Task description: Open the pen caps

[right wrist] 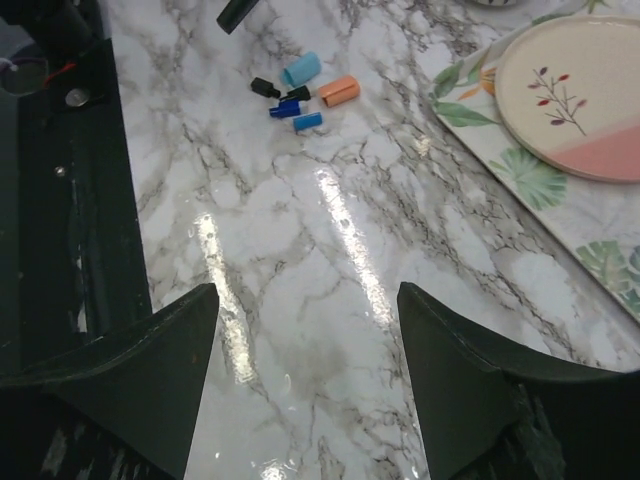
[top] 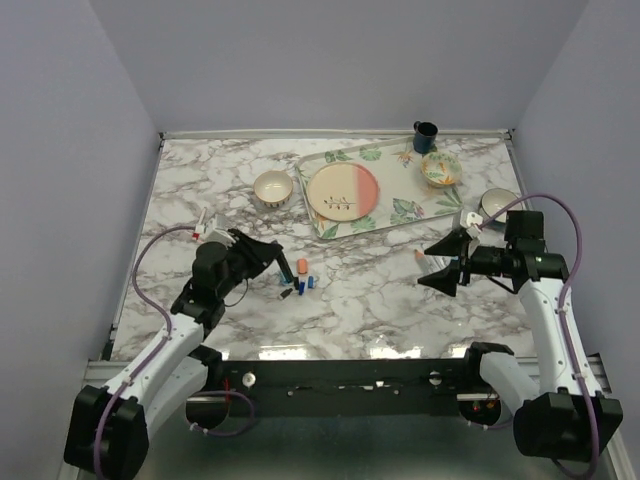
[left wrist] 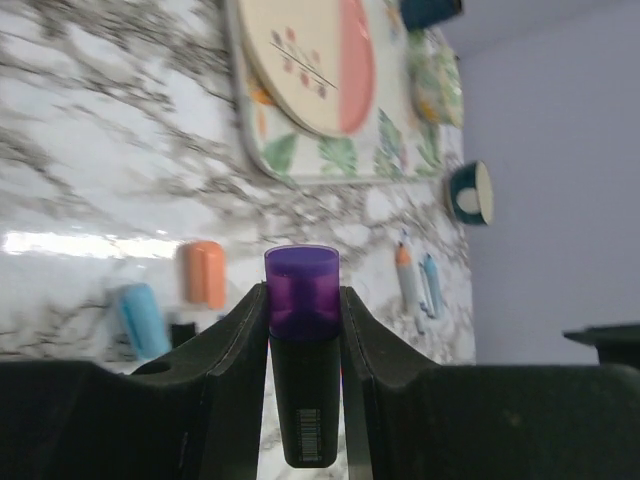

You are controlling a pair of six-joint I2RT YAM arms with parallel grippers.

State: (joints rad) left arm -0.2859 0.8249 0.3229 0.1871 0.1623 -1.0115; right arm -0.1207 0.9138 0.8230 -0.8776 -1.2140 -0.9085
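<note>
Left wrist view: we have the left gripper clenched on the purple-capped pen above the table's left half, the right gripper spread and empty, and we fear our pinch, partly overlapping the cap, could stop it pulling free.

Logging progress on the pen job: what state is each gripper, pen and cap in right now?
left gripper: shut on the purple-capped pen
purple-capped pen: gripped, cap on
right gripper: open, empty
orange cap: off, loose on the table
light blue cap: off, loose near it
two pens: lying flat, side by side
</note>
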